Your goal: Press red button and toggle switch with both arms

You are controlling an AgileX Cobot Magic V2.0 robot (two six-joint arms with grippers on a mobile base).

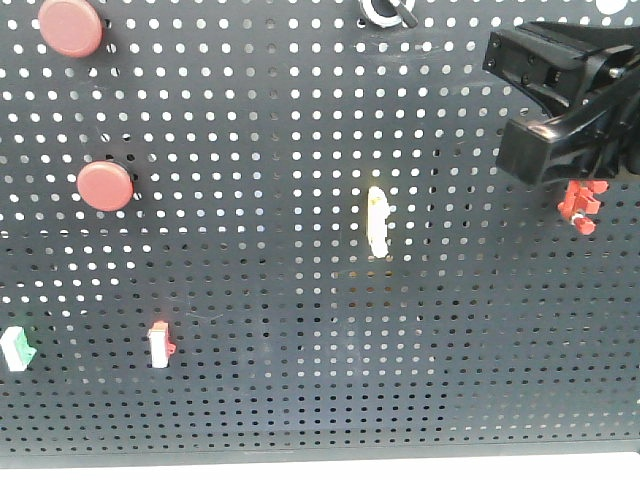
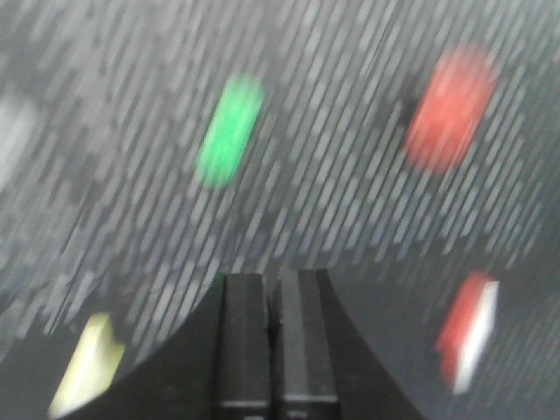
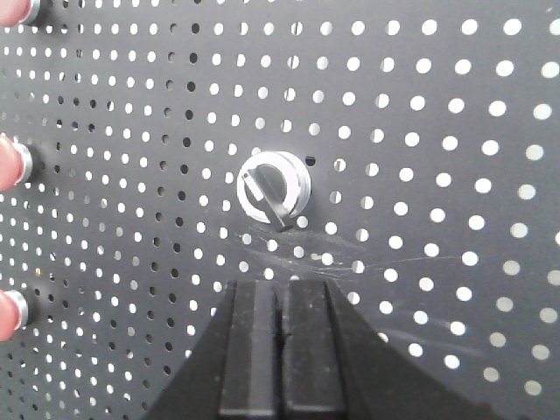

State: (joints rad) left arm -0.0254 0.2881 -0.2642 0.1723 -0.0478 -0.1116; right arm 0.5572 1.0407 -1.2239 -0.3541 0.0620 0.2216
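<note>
1. Front view: the small, stiff toggle switch point(image 1: 580, 207) sits just below the right arm's fingers point(image 1: 560, 110); push its prongs.
2. Left wrist: fingers point(image 2: 278, 341) clenched; red button point(image 2: 451, 107) up-right, blurred.
3. Right wrist: fingers point(image 3: 282, 346) clenched, rotary knob point(image 3: 274, 187) just above.

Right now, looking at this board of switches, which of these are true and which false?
1. Two round red buttons sit on the left side of the pegboard. True.
2. The pale yellow switch is at the far right edge. False: it stands near the middle.
3. In the right wrist view, the fingers are spread wide. False: they are closed together, pointing at a silver knob.
4. The bright red toggle switch sits just below a black arm. True.
</note>
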